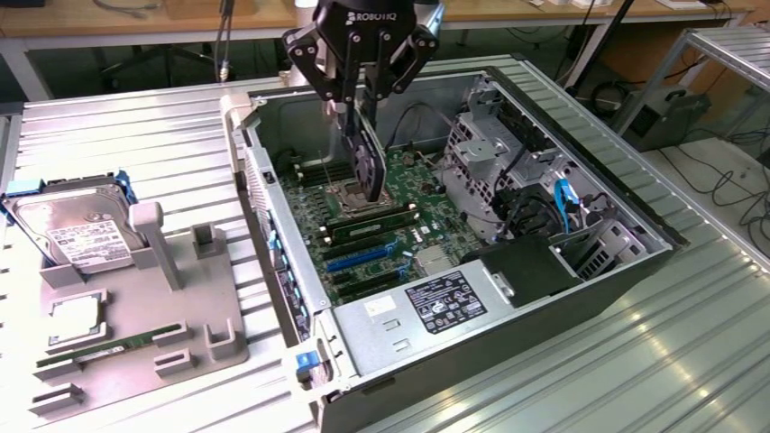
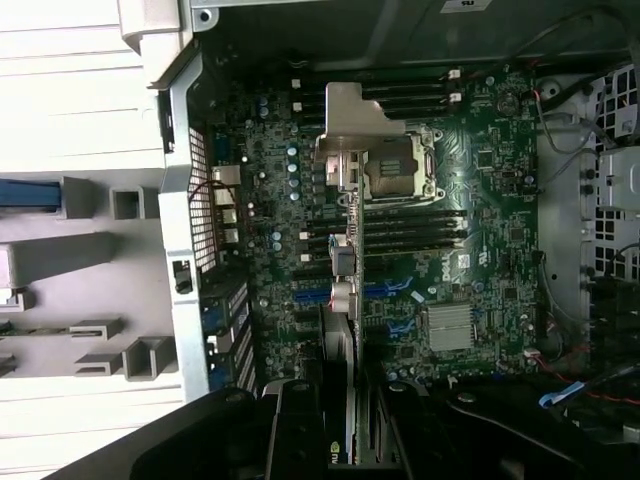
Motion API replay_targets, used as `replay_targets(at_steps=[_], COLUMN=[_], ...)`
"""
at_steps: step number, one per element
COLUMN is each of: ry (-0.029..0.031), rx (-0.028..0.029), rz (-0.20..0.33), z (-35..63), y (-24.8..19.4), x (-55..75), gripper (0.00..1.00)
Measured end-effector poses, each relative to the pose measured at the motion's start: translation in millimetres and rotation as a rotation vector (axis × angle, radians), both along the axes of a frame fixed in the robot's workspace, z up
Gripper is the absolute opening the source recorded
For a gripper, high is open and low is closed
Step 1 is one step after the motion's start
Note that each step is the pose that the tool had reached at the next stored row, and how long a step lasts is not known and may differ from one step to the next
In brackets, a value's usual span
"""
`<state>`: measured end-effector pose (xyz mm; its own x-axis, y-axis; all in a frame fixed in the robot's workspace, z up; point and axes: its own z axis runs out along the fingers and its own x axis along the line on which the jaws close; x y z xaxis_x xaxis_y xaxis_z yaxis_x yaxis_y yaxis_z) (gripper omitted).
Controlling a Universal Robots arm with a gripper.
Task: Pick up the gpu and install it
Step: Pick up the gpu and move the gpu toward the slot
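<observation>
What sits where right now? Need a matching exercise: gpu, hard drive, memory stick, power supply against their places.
Things:
1. gpu
2. hard drive
3. memory stick
4. power supply

Places:
A. lying flat in a slot of the grey fixture
B. held by the gripper over the motherboard
C. mounted inside the case
D. propped up on the grey fixture, label showing

Pairs: 1-B, 2-D, 3-A, 4-C

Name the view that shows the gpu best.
The exterior view: the gpu hangs from the gripper above the motherboard, its dark face showing. The wrist view catches it edge-on, as a thin strip.
</observation>
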<state>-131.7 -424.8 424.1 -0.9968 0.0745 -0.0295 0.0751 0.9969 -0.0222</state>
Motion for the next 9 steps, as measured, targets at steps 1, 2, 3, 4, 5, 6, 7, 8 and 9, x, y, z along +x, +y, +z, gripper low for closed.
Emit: replay_targets(at_steps=[1,2,3,4,5,6,7,8,9], ry=[0.0,0.0,0.0,0.0,0.0,0.0,0.0,0.0,0.0], rx=[0.0,0.0001,0.0001,0.0,0.0001,0.0001,0.0,0.0,-0.0001], rz=[0.0,0.0,0.0,0.0,0.0,0.0,0.0,0.0,0.0], z=[-0.2,-0.4,-0.4,-0.4,-0.5,-0.6,-0.7,-0.7,-0.7], y=[0.0,0.0,0.0,0.0,0.0,0.0,0.0,0.0,0.0], x=[0.5,1.0,1.2,1.3,1.5,1.7,1.9,2.2,2.5], gripper=[0.26,0.26,0.26,0.26,0.26,0.26,0.26,0.26,0.26])
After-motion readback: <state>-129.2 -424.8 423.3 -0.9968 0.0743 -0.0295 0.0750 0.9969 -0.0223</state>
